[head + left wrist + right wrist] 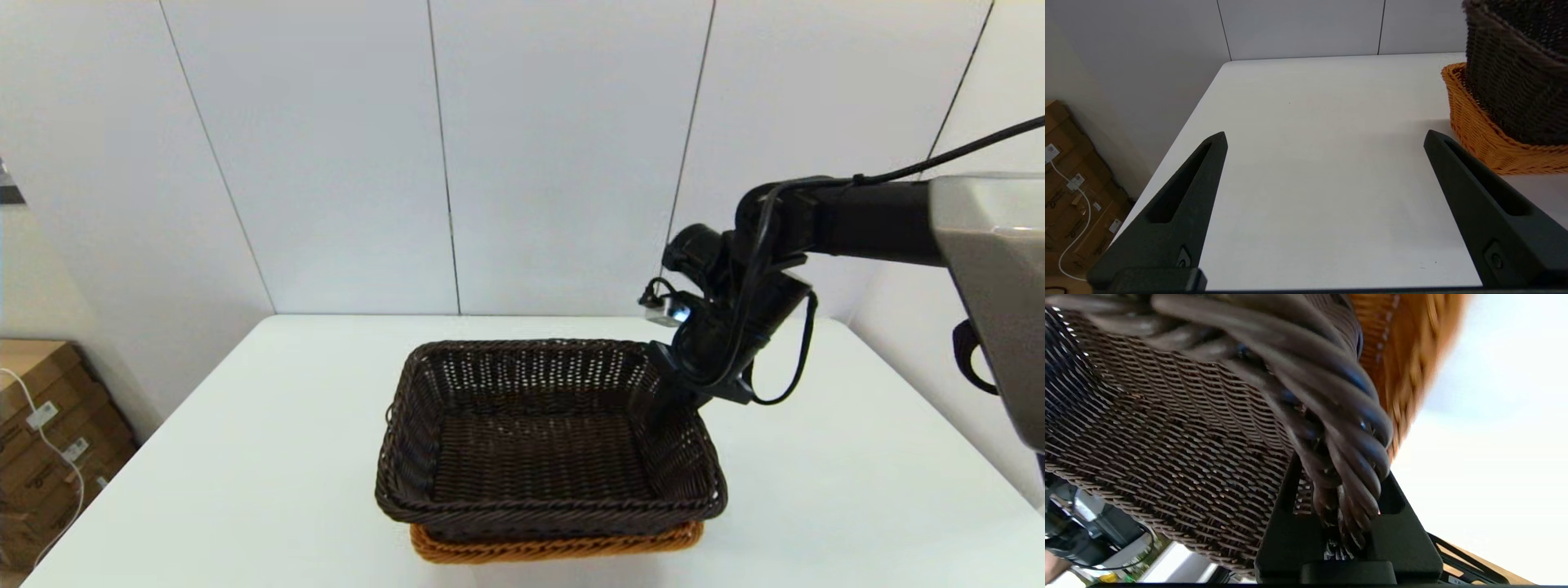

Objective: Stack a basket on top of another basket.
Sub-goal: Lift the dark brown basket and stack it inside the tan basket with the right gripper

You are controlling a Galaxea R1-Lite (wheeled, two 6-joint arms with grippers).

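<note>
Dark brown basket (549,433) nested in orange-tan basket (555,545), mid white table (816,490); R gripper (671,390) clamped on its braided rim, far-right corner; L gripper (1325,139) spread wide over bare tabletop beside baskets; cardboard boxes (49,441) on floor, left.

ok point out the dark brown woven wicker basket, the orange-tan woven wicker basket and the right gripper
dark brown woven wicker basket (539,457): head view, inside floor.
orange-tan woven wicker basket (555,545): head view, near rim showing below.
right gripper (671,390): head view, fingers on the dark basket's right rim.
</note>
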